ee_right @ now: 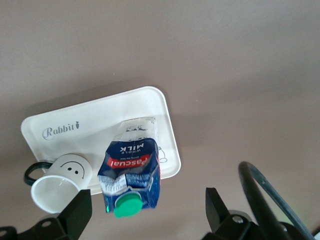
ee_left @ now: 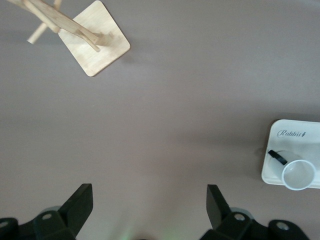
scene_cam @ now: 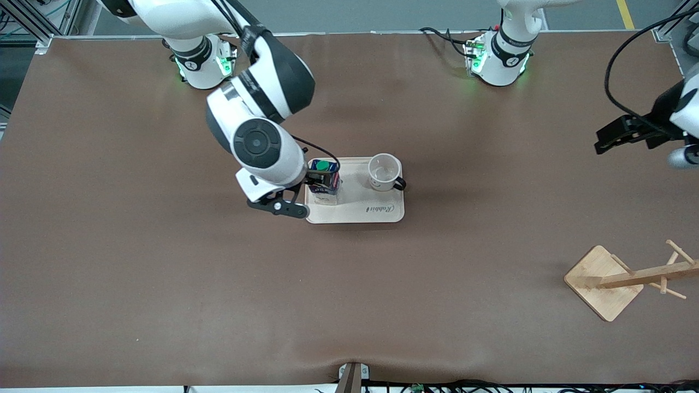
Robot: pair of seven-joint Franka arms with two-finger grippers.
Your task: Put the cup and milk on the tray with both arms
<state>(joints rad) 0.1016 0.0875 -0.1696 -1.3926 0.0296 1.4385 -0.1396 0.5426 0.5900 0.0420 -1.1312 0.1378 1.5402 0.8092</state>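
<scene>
The cream tray lies mid-table. The white smiley cup stands upright on it, at the end toward the left arm. The dark-blue milk with a green cap stands on the tray's end toward the right arm. My right gripper is over the milk, open, its fingers apart from the carton. In the right wrist view the milk, cup and tray show beyond the gripper. My left gripper waits open and empty, raised at its own end of the table; its wrist view shows mostly bare table.
A wooden rack with pegs on a square base stands near the left arm's end, nearer to the front camera than the tray; it also shows in the left wrist view. Tray and cup show at that view's edge.
</scene>
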